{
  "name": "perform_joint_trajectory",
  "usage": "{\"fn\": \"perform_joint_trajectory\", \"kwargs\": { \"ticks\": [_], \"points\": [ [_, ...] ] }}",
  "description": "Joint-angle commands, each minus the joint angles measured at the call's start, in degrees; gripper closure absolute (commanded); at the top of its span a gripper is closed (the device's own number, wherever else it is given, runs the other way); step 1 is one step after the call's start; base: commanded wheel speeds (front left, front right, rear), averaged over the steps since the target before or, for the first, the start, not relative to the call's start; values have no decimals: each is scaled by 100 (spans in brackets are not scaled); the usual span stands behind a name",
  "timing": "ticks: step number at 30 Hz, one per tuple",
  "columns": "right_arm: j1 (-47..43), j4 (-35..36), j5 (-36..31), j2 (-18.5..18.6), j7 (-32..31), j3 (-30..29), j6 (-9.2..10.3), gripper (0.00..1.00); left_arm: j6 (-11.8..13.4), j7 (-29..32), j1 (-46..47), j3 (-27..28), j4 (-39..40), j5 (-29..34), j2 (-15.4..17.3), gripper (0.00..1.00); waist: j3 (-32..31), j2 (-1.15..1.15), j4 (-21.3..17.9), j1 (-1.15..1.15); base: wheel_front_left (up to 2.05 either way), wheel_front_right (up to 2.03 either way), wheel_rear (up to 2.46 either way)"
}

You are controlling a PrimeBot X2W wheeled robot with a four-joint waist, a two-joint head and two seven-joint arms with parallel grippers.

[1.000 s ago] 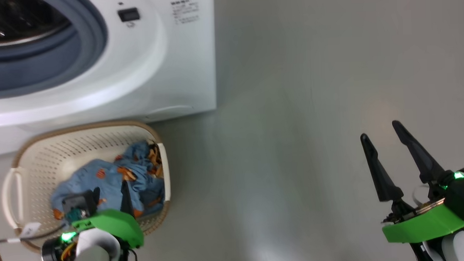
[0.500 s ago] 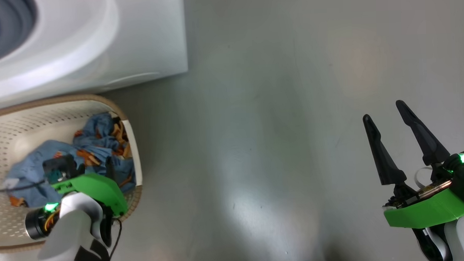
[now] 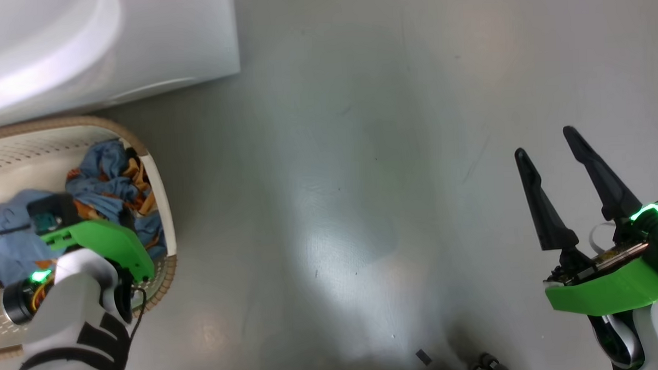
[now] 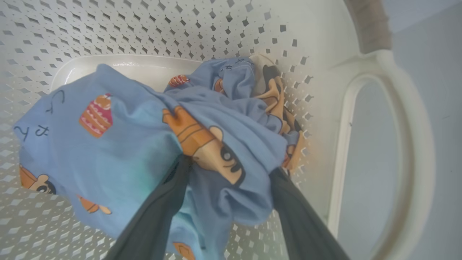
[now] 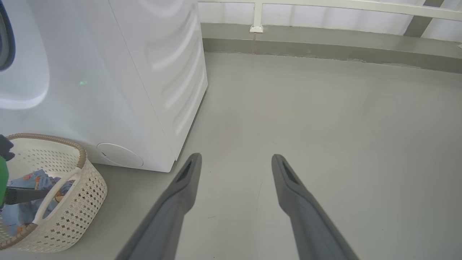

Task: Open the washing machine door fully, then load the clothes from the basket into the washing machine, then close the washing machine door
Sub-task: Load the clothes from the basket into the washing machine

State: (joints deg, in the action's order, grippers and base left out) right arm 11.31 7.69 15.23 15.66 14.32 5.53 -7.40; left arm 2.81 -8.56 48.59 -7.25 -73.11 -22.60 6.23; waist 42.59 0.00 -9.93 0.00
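Note:
The cream basket (image 3: pixel 163 212) stands on the floor in front of the white washing machine (image 3: pixel 138 44); the right wrist view shows the basket (image 5: pixel 72 202) beside the washing machine (image 5: pixel 144 90). The light blue clothes (image 4: pixel 119 141) with orange prints lie bunched inside it, seen from above as clothes (image 3: pixel 104 171). My left gripper (image 4: pixel 231 166) reaches down into the basket, open, its two fingers pushed into the fabric on either side of a raised fold. My right gripper (image 3: pixel 543 142) hangs open over bare floor far to the right, also seen as the right gripper (image 5: pixel 236 157). The washing machine door is mostly out of view.
Grey floor (image 3: pixel 361 178) stretches between the basket and my right arm. A low kerb with a white railing (image 5: pixel 325 39) runs along the far side. Small dark bits (image 3: pixel 488 363) lie at the head view's bottom edge.
The head camera has turned, so the washer and basket slid left and up in its view. My left gripper stays in the basket, sunk lower into the clothes. The right gripper stays open.

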Motion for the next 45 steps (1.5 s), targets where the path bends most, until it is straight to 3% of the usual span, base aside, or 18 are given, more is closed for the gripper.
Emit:
{"fn": "perform_joint_trajectory", "kwargs": {
  "ticks": [1, 7, 8, 9, 10, 23, 34, 45],
  "points": [
    [-82, 146, 59, 93, 67, 84, -9, 0, 54, 7, -38, 104, -1, -54, 209, 0, 99, 0, -48, 0, 0, 0, 0],
    [-74, 192, 56, 102, 67, 46, -9, 0, 104, -27, 113, 129, -37, -140, 165, 0, 269, 0, -45, 0, 0, 0, 0],
    [-74, 198, 51, 98, 67, 42, -9, 0, 99, -36, 111, 127, -41, -151, 152, 11, 285, 0, -41, 0, 0, 0, 0],
    [-72, 203, 48, 95, 67, 38, -9, 0, 109, -61, 107, 117, -46, -151, 145, 85, 298, 0, -38, 0, 0, 0, 0],
    [-65, 205, 46, 91, 67, 32, -9, 0, 122, -68, 82, 80, -54, -136, 130, 100, 311, 0, -31, 0, 0, 0, 0],
    [24, 59, 41, 17, 67, 140, -9, 0, 45, -337, -357, 155, -76, -347, 53, 100, -127, 0, 38, 0, 0, 0, 0],
    [-24, -166, 11, -76, 68, 304, -9, 0, -163, -629, -959, 258, 27, -489, 20, 100, -1039, 0, 202, 0, 0, 0, 0],
    [-293, -440, -63, -227, 68, 437, -9, 0, -79, -642, -2024, 489, 1455, -185, 184, 100, -2110, 0, 359, 0, 0, 0, 0]
  ]
}}
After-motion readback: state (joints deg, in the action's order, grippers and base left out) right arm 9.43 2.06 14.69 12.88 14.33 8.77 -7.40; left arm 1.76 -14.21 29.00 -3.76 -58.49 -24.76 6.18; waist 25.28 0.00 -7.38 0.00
